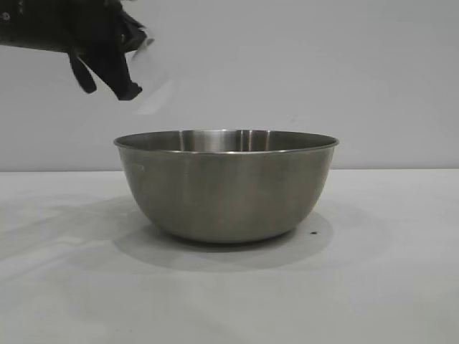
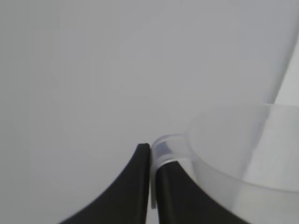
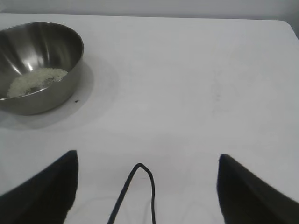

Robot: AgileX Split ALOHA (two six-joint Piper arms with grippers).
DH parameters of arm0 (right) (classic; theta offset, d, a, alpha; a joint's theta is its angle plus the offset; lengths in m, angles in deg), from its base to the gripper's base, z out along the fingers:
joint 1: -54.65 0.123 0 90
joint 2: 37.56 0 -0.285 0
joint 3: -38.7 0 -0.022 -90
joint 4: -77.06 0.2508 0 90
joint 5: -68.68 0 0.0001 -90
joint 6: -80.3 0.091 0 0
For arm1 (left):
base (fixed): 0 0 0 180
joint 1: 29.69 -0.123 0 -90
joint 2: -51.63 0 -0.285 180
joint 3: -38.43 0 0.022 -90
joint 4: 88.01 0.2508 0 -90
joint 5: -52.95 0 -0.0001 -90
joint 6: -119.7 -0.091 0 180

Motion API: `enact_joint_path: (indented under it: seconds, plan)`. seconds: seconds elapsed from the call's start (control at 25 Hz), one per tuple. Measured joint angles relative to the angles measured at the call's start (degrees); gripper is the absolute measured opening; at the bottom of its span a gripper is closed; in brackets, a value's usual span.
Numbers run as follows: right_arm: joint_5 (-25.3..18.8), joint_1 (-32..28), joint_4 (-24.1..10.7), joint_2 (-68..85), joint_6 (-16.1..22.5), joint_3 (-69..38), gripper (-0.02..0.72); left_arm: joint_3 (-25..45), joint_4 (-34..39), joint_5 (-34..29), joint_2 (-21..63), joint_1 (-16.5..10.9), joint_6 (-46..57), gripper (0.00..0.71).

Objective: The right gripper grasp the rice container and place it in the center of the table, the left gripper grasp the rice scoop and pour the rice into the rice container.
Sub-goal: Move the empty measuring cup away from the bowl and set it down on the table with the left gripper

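We find no brand, label or writing on anything here. The rice container (image 1: 226, 186), a round bowl of brushed steel with a thin rolled rim, stands upright on the table (image 1: 401, 287), a flat, plain white surface. Inside it, the rice (image 3: 36, 80) lies as a low heap of fine white grains on the bottom. Up and to the bowl's left in the exterior view, the left gripper (image 2: 150, 161) hangs above the rim, its two black pointed fingers pinched tight on the thin handle of the rice scoop (image 2: 233, 154), a smooth cup of translucent plastic held in the air. The right gripper (image 3: 147, 186) sits well apart from the bowl over bare tabletop, its claw-like fingers spread wide around nothing.
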Motion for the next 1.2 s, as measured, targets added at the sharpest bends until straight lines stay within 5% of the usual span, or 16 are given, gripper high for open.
enact_joint_path:
  seconds: [0.24,0.56,1.2]
  plan:
    - [0.00,0.00,0.00,0.00,0.00,0.00,0.545,3.71,-6.38,0.00,0.00,-0.45,6.77,0.000]
    - [0.00,0.00,0.00,0.00,0.00,0.00,0.545,10.22,-5.22,0.00,-1.79,-5.17,24.75,0.000]
    - [0.00,0.00,0.00,0.00,0.00,0.00,0.545,10.86,1.92,-0.03,-11.82,-5.87,26.62,0.000]
